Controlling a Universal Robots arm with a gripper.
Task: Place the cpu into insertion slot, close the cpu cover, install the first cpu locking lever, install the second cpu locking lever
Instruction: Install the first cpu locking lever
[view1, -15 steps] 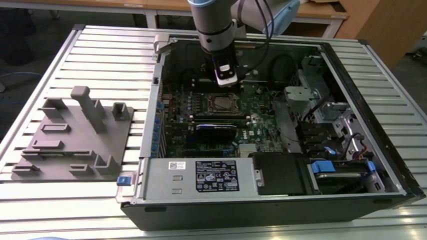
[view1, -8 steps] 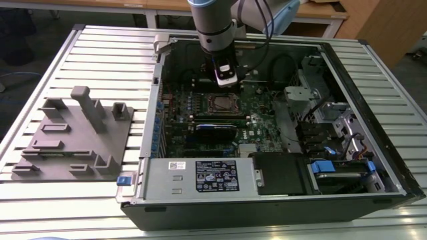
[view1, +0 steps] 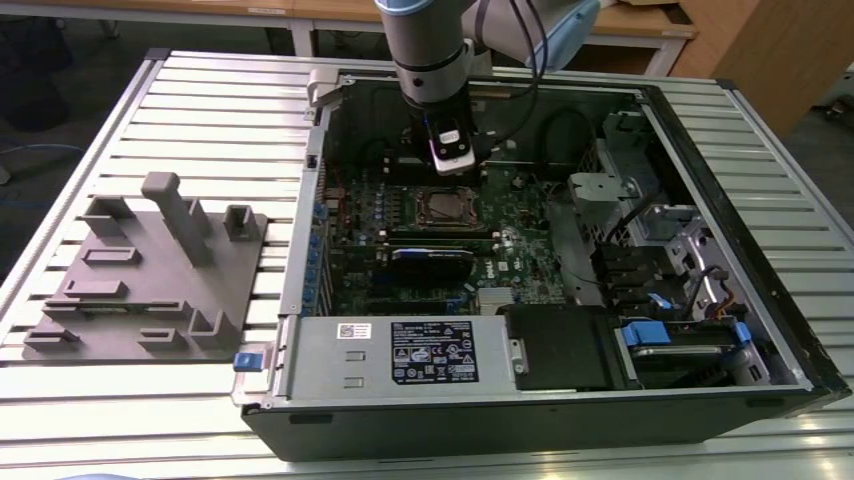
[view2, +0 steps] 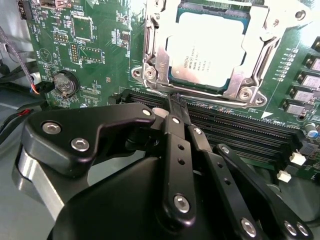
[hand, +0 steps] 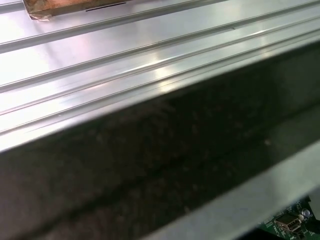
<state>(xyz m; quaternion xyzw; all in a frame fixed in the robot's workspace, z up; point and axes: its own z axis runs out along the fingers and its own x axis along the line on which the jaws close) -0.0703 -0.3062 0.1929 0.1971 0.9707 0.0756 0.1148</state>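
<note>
The cpu (view2: 207, 47) lies just beside the gripper (view2: 176, 103).

The cpu (view2: 207, 47) is a small, flat, square chip with a dull silver-grey top and faint dark print. It lies level in the slot (view2: 148, 74), a square socket with a silvery, screwed rim set into the green board. The cover (view2: 260, 45), a thin silvery frame with a large window, is folded down over the chip's edges and appears to lie flat. The chip's metal top shows through the window.
</note>
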